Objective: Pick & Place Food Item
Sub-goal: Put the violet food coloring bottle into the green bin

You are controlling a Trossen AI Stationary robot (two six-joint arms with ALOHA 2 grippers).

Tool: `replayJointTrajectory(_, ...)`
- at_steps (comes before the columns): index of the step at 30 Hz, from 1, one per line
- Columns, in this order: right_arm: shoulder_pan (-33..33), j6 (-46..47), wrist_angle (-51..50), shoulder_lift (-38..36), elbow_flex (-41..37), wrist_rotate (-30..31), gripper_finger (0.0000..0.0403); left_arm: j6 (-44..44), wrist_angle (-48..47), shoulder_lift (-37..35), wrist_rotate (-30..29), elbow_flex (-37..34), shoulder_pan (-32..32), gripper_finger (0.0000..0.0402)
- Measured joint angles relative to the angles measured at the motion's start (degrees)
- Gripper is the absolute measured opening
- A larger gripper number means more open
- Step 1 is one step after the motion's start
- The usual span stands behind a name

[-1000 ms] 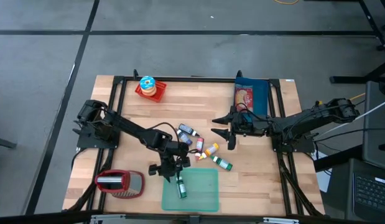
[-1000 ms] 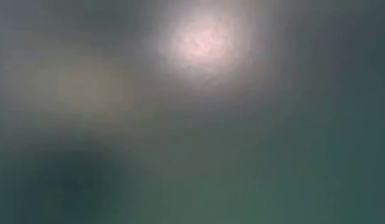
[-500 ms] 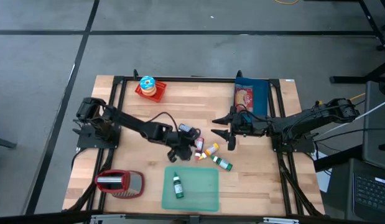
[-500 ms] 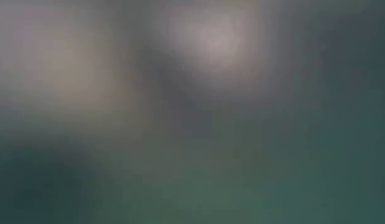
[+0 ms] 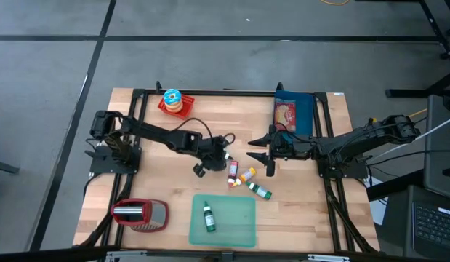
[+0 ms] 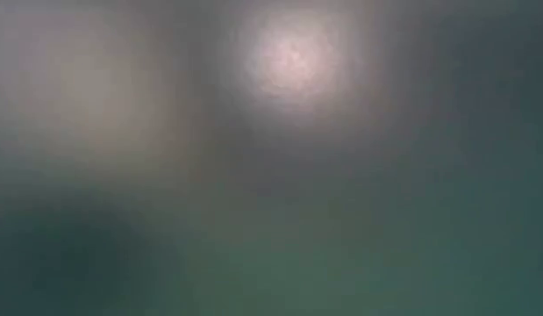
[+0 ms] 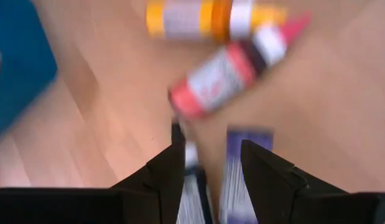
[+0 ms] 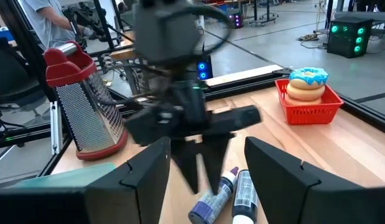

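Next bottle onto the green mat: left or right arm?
Left, probably. Left tool is open right over the purple bottles in the pile. Right tool hovers open beside the pile, aimed level rather than down at it.

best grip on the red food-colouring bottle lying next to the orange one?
Take the red bottle across its body's middle, from above. It lies flat on the table, its cap pointing toward the green mat, with the orange bottle close alongside, so set the fingers carefully.

floor: grey concrete floor (image 5: 210, 65) with dark seam lines
table: light wooden slatted tabletop (image 5: 225, 116)
light: green-lit equipment box (image 8: 349, 31), far beyond jaws
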Motion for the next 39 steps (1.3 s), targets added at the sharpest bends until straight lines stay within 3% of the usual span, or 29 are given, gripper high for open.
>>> replayJointTrajectory(13, 0.0, 0.0, 0.0, 0.0, 0.0, 0.0, 0.0210, -2.2, -3.3, 0.3, 5.5, -3.7, 9.2, 0.0148)
replayJointTrajectory(21, 0.0, 0.0, 0.1, 0.0, 0.0, 0.0, 0.0210, -3.4, -5.0, 0.0, 8.2, -5.4, 9.0, 0.0148)
replayJointTrajectory(30, 0.0, 0.0, 0.0, 0.0, 0.0, 0.1, 0.0210, -4.5, -8.0, 0.6, 4.0, -5.7, 6.7, 0.0148)
replayJointTrajectory(39, 0.0, 0.1, 0.0, 0.0, 0.0, 0.1, 0.0210, -8.2, -6.6, 0.5, 4.0, -5.7, 6.8, 0.0148)
